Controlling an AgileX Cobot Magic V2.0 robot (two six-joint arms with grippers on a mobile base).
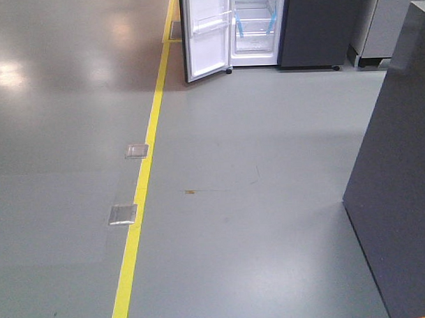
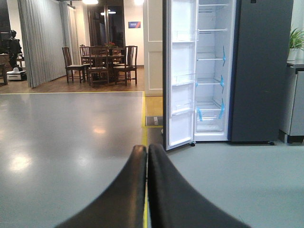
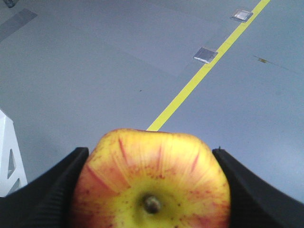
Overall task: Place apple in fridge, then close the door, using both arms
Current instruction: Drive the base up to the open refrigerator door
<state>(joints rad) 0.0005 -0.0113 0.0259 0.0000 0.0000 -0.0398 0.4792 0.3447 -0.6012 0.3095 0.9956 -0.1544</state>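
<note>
My right gripper point(image 3: 149, 154) is clamped on the apple point(image 3: 152, 190), one finger point(image 3: 47, 194) against each flank. The apple's lower half is cut off from view, and its stem dimple faces the wrist camera. My left gripper point(image 2: 147, 151) is pressed together. Both grippers are well short of the fridge point(image 2: 261, 71), whose top is cut off. Its door point(image 2: 180, 57) stands open on the fridge's left as I face it and carries three clear bins point(image 2: 183, 78). Inside the fridge I count five blue tape strips point(image 2: 222, 54) on the glass shelves point(image 2: 211, 59). Two metal floor plates point(image 1: 136, 150) lie well in front of the fridge along a yellow line point(image 1: 152, 126).
</note>
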